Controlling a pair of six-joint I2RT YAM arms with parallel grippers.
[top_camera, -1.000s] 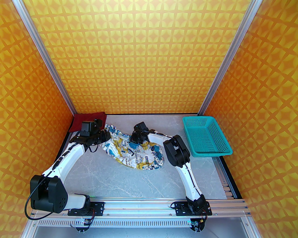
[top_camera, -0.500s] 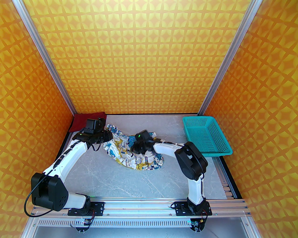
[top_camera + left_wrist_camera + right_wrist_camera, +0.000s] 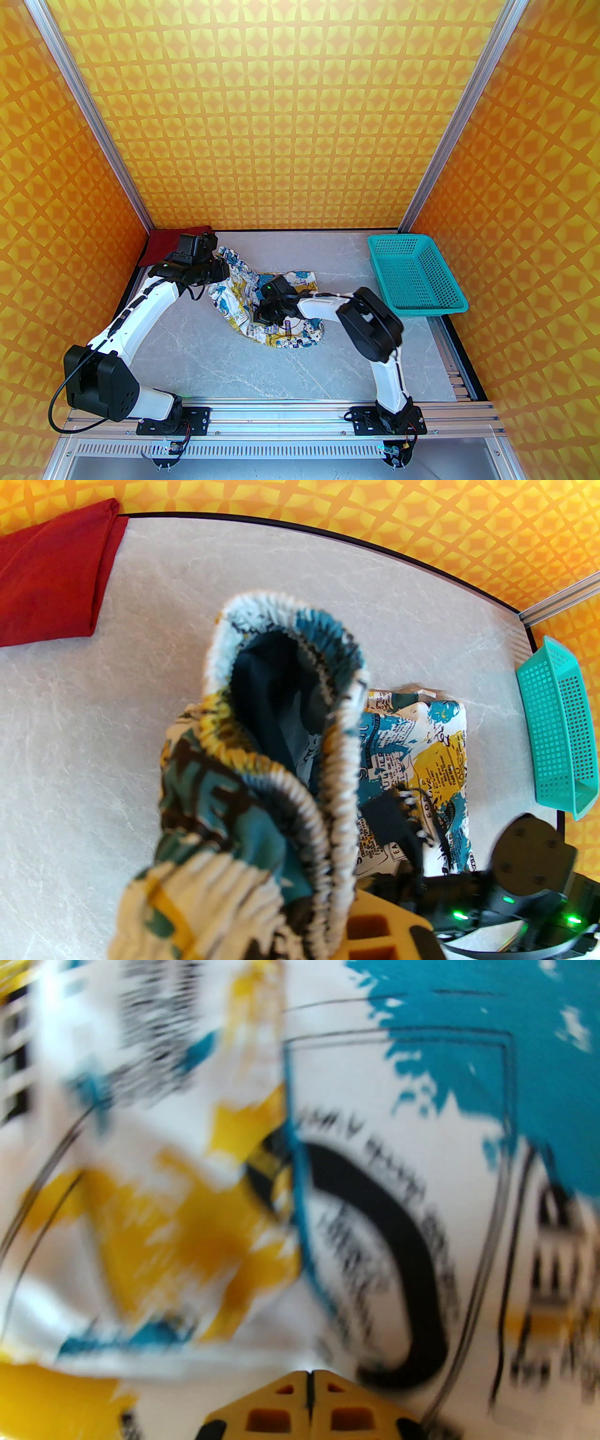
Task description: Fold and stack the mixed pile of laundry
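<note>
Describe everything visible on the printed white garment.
The printed white garment is thin cloth with blue, mustard and black graphics and a ribbed, gathered elastic band. It lies crumpled on the grey table, its band end raised and pinched by the left gripper. The right gripper, jaws shut, sits on its middle.

This is a robotics lab test cell. Bare aluminium posts [image 3: 112, 154] frame a booth whose walls [image 3: 281, 117] carry a printed orange-and-yellow pattern. A white-and-black left arm [image 3: 136, 314] and right arm [image 3: 389, 379] are bolted to a slotted aluminium rail [image 3: 281, 415], with exposed cables and green status lights. Beneath the left gripper [image 3: 221, 272] and right gripper [image 3: 262, 318] lies a grey marble-look counter [image 3: 211, 356]. A teal plastic basket [image 3: 438, 276] sits well to the right of the right gripper.
</note>
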